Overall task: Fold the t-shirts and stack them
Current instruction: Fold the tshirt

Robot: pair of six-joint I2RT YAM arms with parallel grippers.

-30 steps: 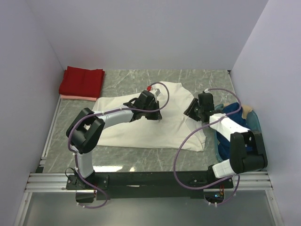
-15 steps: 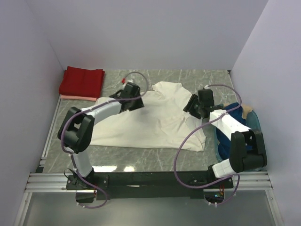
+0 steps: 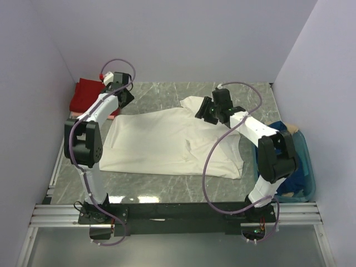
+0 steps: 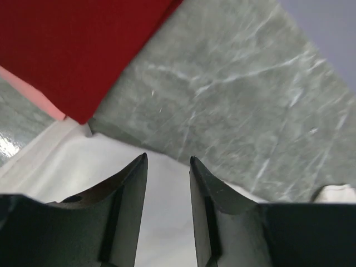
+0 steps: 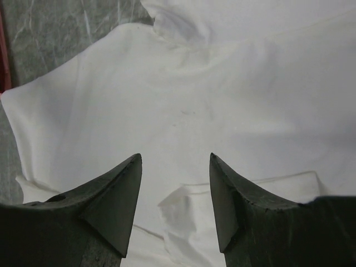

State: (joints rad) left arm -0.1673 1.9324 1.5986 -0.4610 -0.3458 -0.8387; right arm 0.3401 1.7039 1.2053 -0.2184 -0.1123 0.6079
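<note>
Five shirts are on show. The white shirt (image 3: 167,147) lies spread across the middle of the surface (image 3: 250,94), mostly flat, with a rumpled flap (image 5: 183,208) near its centre and its far right part bunched. The red shirt (image 3: 88,95) sits folded in the far left corner on top of the pink shirt (image 4: 34,90), of which only an edge shows. The blue shirt (image 3: 293,169) and a tan one are heaped in the basket (image 3: 310,161) at the right.

The left pincer (image 3: 122,95) hangs over the white shirt's far left edge, just beside the red stack, fingers a narrow gap apart with nothing between them. The right pincer (image 3: 204,113) hangs over the far right part, fingers spread wider, also empty.

The likely next move is a pinch at both far corners. The risks, as I judge them:
- The left pincer is close enough to the stack to catch red cloth along with the white, or to knock the stack askew.
- The right pincer could bite into the bunched layers instead of a single edge, folding the flap inside.
- Uneven pulls would skew the fold.
</note>
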